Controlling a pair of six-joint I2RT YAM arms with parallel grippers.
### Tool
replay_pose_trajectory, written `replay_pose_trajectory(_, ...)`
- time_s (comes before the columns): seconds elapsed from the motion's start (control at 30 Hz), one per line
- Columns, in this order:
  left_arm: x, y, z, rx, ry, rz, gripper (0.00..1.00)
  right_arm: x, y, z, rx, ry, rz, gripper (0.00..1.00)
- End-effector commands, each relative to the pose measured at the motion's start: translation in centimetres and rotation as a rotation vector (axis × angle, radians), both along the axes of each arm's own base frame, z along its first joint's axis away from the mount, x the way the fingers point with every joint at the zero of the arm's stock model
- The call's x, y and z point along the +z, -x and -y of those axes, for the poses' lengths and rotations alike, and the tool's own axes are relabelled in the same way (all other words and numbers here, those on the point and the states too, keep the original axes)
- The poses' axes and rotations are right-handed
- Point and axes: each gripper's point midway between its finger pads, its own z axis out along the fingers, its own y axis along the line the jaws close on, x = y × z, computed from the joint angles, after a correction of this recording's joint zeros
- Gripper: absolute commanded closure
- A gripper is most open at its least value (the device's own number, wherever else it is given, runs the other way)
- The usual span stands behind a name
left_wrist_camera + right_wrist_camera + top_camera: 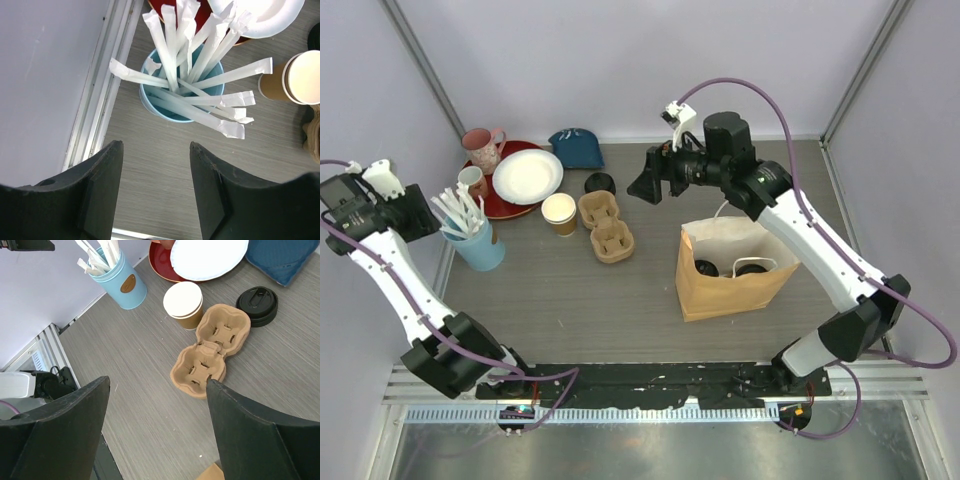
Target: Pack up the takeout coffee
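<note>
Nearest, a brown paper bag (720, 290) was seen standing open on the table. One lidded coffee cup (706, 268) and a second lidded coffee cup (752, 269) were placed inside it, side by side. To the left, the left gripper (155, 147) was held near a blue tin (150, 102) of wrapped straws, its jaws apart and empty. Farther, beyond the bag, the right gripper (157, 382) was held wide open, nothing gripped, above a cardboard carrier (210, 350) and a loose black lid (257, 304).
</note>
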Motion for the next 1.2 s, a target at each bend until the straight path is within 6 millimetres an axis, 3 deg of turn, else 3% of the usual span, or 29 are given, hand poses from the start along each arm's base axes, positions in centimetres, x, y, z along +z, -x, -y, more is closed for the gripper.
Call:
replay_pose_trajectory(0.0,2.2,-1.0,-0.6,-0.049,-0.092,0.089,0.40,3.6,-0.3,-1.5,0.031,-0.081,0.078,0.17)
replay_pose_trajectory(0.27,0.7,-1.2,-2.5,-0.018,-0.136,0.039,0.38,2.8,-0.7,-2.2,0.039,-0.062,0.070,0.17)
replay_pose_trajectory(0.47,-0.4,-1.5,-2.8,-0.035,-0.142,0.029,0.38,2.4,-1.0,-2.4,0.040,-0.054,0.069,0.17)
replay_pose_trajectory(0.83,-1.0,-3.5,-2.9,-0.036,-0.078,0.083,0.54,1.4,-0.9,-2.2,0.035,-0.026,0.063,0.18)
replay_pose_trajectory(0.97,-1.7,-4.4,-4.3,0.036,-0.066,0.096,0.52,1.2,-1.0,-2.1,0.033,-0.023,0.061,0.18)
replay_pose_trajectory(1.03,-1.5,-5.4,-4.2,0.018,-0.044,0.134,0.50,1.2,-0.9,-2.1,0.035,-0.020,0.062,0.18)
replay_pose_trajectory(1.17,-1.2,-7.4,-1.8,-0.069,0.012,0.186,0.51,1.0,-0.9,-2.1,0.034,-0.016,0.055,0.18)
